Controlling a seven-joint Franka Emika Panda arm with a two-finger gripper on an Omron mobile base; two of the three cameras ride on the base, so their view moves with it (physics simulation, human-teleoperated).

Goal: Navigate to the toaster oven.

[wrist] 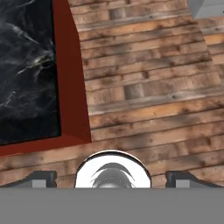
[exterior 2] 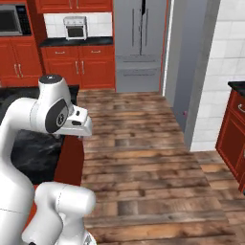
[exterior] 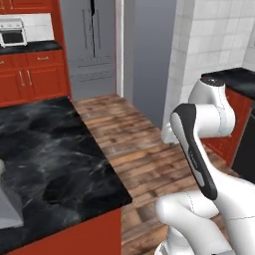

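The toaster oven [exterior 2: 75,27] sits far across the room on the dark back counter [exterior 2: 76,42], left of the grey refrigerator [exterior 2: 140,43], well apart from the base. The black marble island [exterior: 45,159] lies close on the left, so cutting toward the oven too early would likely clip its red corner. The gripper [wrist: 113,179] appears spread with nothing held, though its tips barely show.

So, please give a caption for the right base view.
Toaster oven on far counter, across wooden floor.
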